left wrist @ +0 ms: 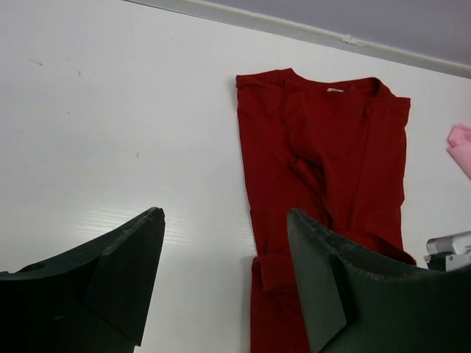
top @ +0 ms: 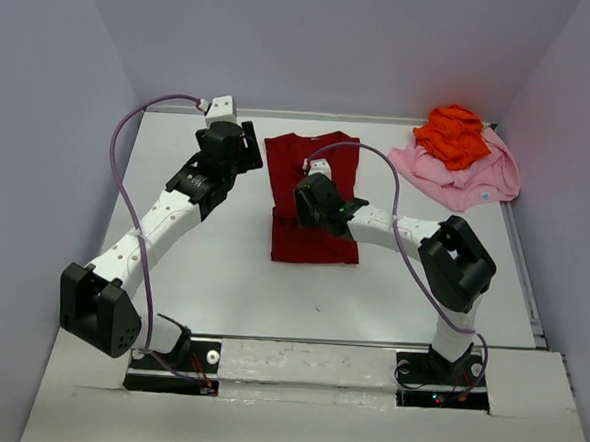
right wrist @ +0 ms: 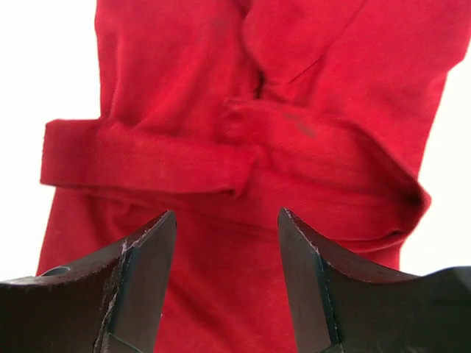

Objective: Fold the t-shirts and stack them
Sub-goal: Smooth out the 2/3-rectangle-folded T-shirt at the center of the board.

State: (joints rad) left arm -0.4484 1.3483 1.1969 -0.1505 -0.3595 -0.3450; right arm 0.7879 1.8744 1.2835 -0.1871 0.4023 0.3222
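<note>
Dark red cloth t-shirt point(top: 294, 236) lies folded lengthwise, left hand point(left wrist: 224, 213) and right hand point(right wrist: 227, 213) both released; crumpled bright orange t-shirt point(top: 453, 133) and light pink t-shirt point(top: 468, 180) await folding

Left fingers point(left wrist: 110, 279), right fingers point(right wrist: 140, 283): wide apart

Overhead view looks down the table point(top: 221, 277); both wrist views (right nearer) share the dark red shirt point(left wrist: 324, 147).

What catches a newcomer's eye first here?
The dark red t-shirt lies folded into a narrow strip mid-table, the right pincer open above it and the left pincer open beside its left edge. In the far right corner, the orange t-shirt sits crumpled atop the pink t-shirt.
</note>
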